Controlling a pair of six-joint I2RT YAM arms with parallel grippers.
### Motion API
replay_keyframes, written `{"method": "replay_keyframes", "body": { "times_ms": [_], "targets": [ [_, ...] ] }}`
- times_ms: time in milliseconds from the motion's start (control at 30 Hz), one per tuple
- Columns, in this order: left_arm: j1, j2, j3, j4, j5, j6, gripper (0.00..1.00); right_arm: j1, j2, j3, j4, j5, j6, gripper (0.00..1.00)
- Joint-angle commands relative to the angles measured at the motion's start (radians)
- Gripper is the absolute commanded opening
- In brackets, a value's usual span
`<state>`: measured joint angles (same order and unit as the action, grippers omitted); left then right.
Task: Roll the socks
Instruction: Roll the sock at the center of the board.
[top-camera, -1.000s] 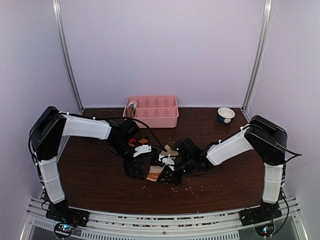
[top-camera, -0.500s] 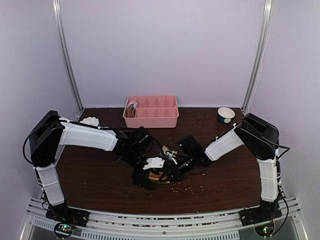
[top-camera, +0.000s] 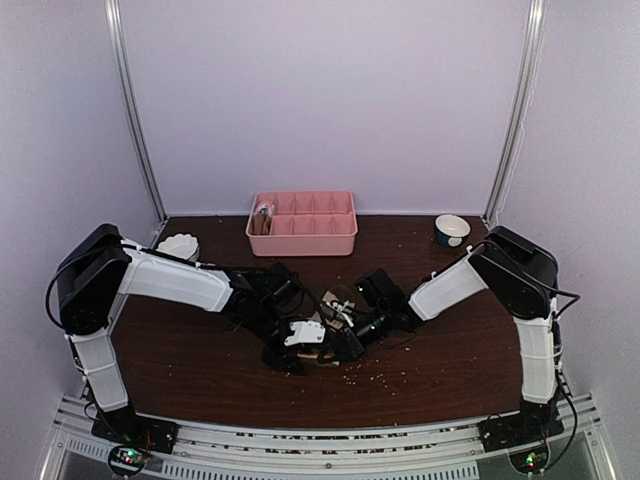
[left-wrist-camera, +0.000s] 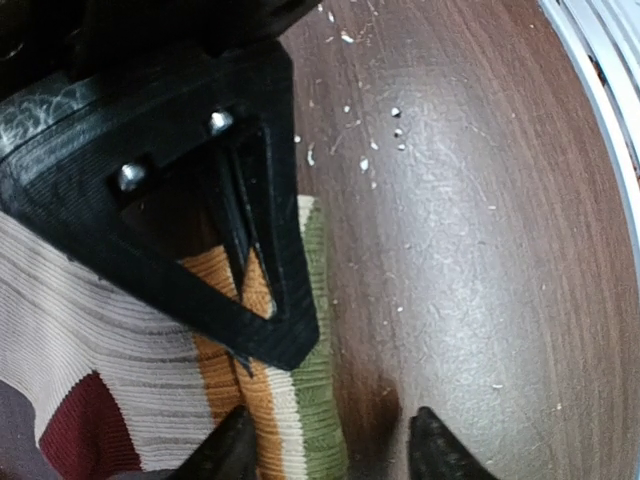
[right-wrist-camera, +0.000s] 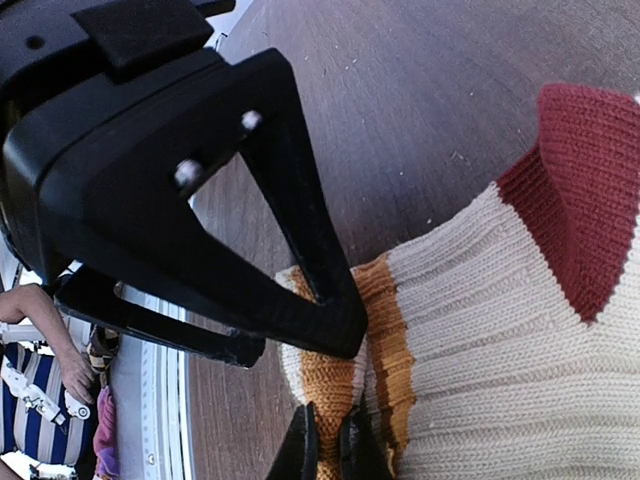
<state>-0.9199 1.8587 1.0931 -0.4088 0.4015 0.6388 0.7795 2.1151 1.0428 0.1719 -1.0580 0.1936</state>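
Note:
A striped sock (left-wrist-camera: 150, 330) lies on the dark wood table: cream ribbing, a red patch, then orange, white and green bands at its end. Seen from above, both grippers meet over this sock (top-camera: 323, 355) at the table's near middle. My right gripper (right-wrist-camera: 330, 450) is shut, pinching the orange band of the sock (right-wrist-camera: 520, 330). My left gripper (left-wrist-camera: 332, 455) stands open astride the sock's green edge, one fingertip (left-wrist-camera: 232, 452) over the orange band and the other over bare table. Each wrist view shows the other arm's black finger close in front.
A pink compartment tray (top-camera: 302, 235) stands at the back middle. One white bowl (top-camera: 178, 246) sits at the back left, another bowl (top-camera: 452, 230) at the back right. Pale crumbs (top-camera: 375, 378) are scattered near the front of the table.
My left arm has swung right and toward the near edge, bringing its gripper to the sock beside the right gripper, and its jaws have narrowed. The right gripper stays shut on the sock.

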Motion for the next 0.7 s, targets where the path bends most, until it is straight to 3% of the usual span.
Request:
{"method": "replay_keyframes", "body": {
  "times_ms": [0,233,400,567,667],
  "targets": [
    [0.003,-0.011,0.017,0.025,-0.004,-0.028,0.48,-0.036,0.095,-0.073,-0.239,0.26,0.047,0.0],
    [0.005,0.051,0.079,-0.061,0.017,-0.026,0.18,-0.032,0.07,-0.076,-0.229,0.272,0.103,0.02],
    [0.07,0.101,0.126,-0.144,0.119,-0.06,0.02,-0.023,0.022,-0.127,-0.116,0.282,0.155,0.22],
    [0.145,0.234,0.24,-0.31,0.231,-0.077,0.0,-0.02,-0.083,-0.229,0.085,0.339,0.197,0.48],
    [0.156,0.292,0.286,-0.382,0.257,-0.079,0.0,-0.012,-0.139,-0.281,0.153,0.377,0.189,0.49]
  ]
}}
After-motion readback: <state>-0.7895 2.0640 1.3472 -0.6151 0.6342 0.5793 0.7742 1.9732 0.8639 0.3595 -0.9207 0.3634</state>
